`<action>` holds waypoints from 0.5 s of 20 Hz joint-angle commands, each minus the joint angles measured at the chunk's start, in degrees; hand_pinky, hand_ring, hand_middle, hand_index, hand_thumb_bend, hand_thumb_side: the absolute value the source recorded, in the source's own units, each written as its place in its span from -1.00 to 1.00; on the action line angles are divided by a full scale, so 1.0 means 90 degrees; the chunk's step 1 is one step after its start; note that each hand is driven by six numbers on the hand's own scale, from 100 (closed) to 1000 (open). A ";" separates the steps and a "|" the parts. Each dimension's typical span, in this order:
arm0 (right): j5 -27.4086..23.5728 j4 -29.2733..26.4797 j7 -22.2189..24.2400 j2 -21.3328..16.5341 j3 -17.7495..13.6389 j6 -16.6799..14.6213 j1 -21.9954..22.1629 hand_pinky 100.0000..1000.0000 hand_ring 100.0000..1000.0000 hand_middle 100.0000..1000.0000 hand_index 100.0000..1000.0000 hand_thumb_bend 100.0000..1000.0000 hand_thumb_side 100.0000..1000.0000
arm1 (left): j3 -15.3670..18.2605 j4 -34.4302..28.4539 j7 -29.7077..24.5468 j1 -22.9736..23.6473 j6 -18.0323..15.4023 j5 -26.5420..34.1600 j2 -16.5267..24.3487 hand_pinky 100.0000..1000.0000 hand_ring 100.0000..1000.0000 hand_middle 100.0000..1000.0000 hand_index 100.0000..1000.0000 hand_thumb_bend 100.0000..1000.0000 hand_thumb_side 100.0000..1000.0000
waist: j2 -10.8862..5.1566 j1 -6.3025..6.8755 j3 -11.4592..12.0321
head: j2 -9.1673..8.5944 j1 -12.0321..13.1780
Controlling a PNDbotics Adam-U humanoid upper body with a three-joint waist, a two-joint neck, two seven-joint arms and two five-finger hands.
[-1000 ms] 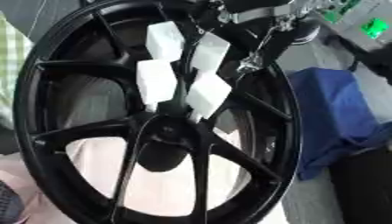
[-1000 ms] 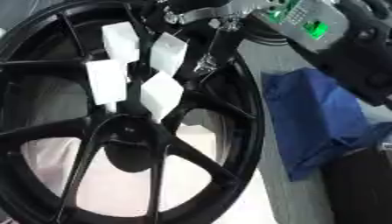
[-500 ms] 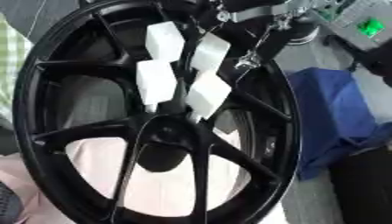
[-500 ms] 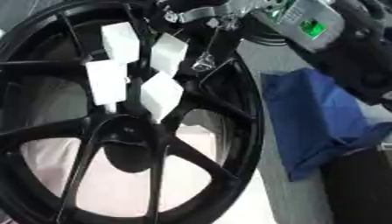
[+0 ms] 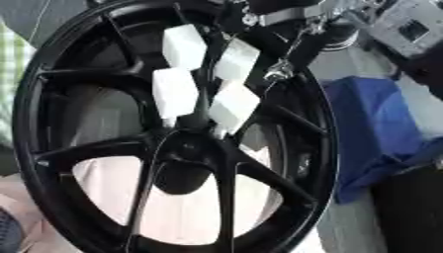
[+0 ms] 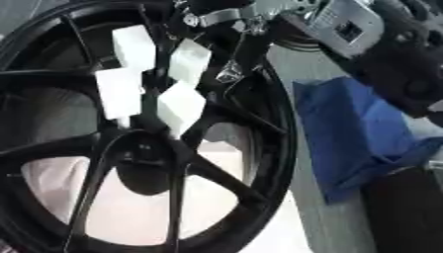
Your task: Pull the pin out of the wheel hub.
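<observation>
The small silver piece at the wheel's (image 5: 52, 99) upper right is part of the right robot hand (image 5: 298, 15), whose finger state I cannot tell.

A crumpled blue cloth (image 5: 380, 133) lies across the wheel from a green-checked fabric edge (image 5: 7, 89).

Black wheel hub (image 5: 186, 148) with four white blocks (image 5: 176, 91), blue cloth (image 5: 368, 133) beside it.
</observation>
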 commanded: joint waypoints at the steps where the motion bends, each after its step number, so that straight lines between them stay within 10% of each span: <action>1: -0.0176 0.0077 -0.0197 -0.0101 -0.0064 0.0081 -0.0093 0.60 0.24 -0.28 -0.09 -0.86 -1.00 | 0.0066 -0.0123 0.0020 -0.0016 -0.0023 -0.0049 0.0132 0.41 0.06 -0.03 0.48 -0.52 0.51 | -0.0108 0.0063 0.0015 | -0.0071 -0.0041; 10: -0.0433 0.0270 -0.0446 -0.0062 -0.0096 0.0253 -0.0206 0.57 0.15 -0.36 -0.21 -0.69 -1.00 | 0.0086 -0.0123 0.0045 -0.0015 -0.0035 -0.0050 0.0154 0.42 0.06 -0.03 0.48 -0.51 0.51 | -0.0121 0.0037 0.0022 | -0.0039 -0.0049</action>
